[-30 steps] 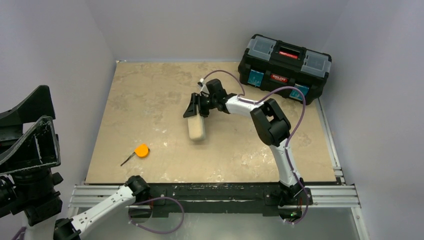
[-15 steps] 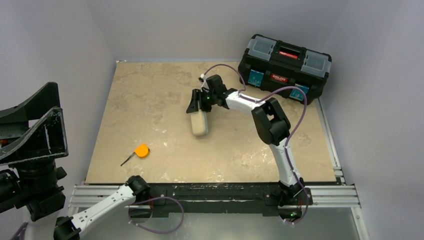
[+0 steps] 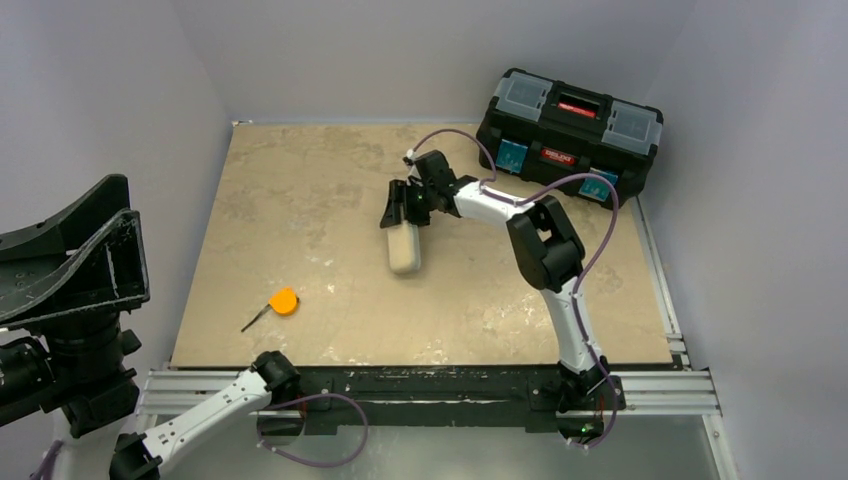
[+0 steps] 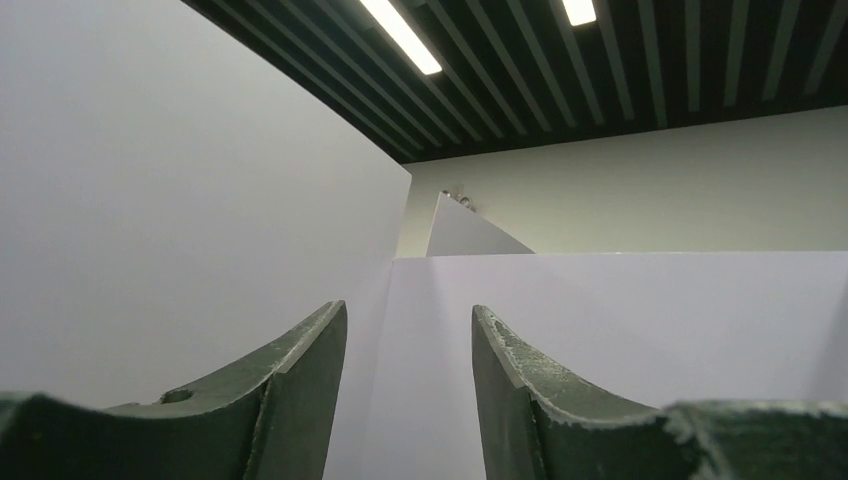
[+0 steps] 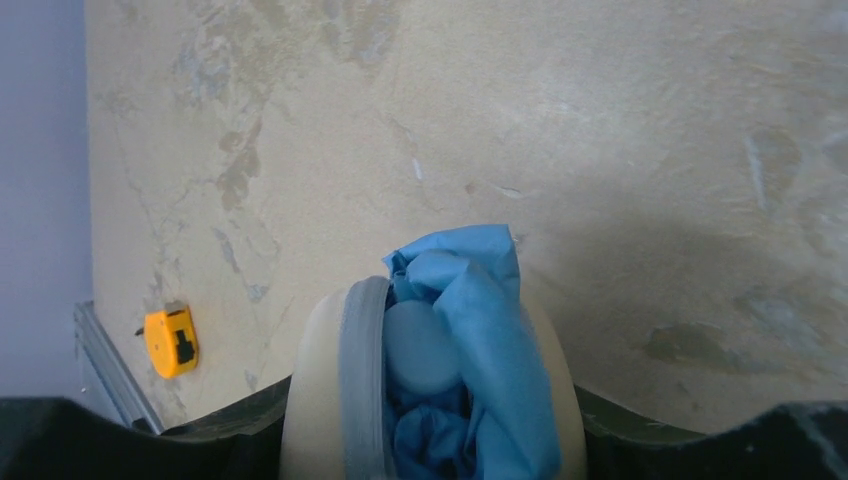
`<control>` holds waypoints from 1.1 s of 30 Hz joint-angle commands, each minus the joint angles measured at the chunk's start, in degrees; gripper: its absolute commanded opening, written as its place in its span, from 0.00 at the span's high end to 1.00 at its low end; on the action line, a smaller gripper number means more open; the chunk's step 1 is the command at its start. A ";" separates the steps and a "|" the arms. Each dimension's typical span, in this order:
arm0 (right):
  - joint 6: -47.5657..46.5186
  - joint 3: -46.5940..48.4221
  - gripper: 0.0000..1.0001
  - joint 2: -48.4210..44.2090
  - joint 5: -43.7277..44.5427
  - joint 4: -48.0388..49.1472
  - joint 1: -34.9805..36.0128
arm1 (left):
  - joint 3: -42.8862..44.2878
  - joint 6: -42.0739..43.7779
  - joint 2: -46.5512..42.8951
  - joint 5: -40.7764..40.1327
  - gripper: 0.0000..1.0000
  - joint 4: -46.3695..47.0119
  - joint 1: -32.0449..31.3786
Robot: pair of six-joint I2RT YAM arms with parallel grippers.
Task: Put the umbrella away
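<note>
Quick count: one beige case (image 3: 403, 250), one blue umbrella (image 5: 490, 330) stuffed inside it, one orange tape measure (image 3: 284, 301) near-left of it, one black toolbox (image 3: 568, 135) far-right.

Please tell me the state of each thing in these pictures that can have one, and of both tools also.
umbrella: folded, inside the case, blue fabric bulging out.
case: open, lying on the table, still between the right tool's fingers at its far end.
right tool: part open and opening, the case still between its fingers.
left tool: open, empty, up off the table.
toolbox: lid closed.
tape measure: lying on the table, untouched.
</note>
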 commanded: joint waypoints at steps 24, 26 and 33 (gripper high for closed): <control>-6.57 -23.17 0.01 -35.70 28.65 -5.05 -0.07 | -5.79 4.79 -2.86 0.38 0.20 4.85 0.11; -6.70 -24.78 0.01 -38.42 30.25 -4.45 -0.07 | -5.23 4.59 -2.39 0.89 0.32 4.27 0.09; -6.78 -27.56 0.01 -45.00 31.41 -3.76 -0.09 | -5.35 3.60 -2.63 -0.07 0.00 1.50 0.09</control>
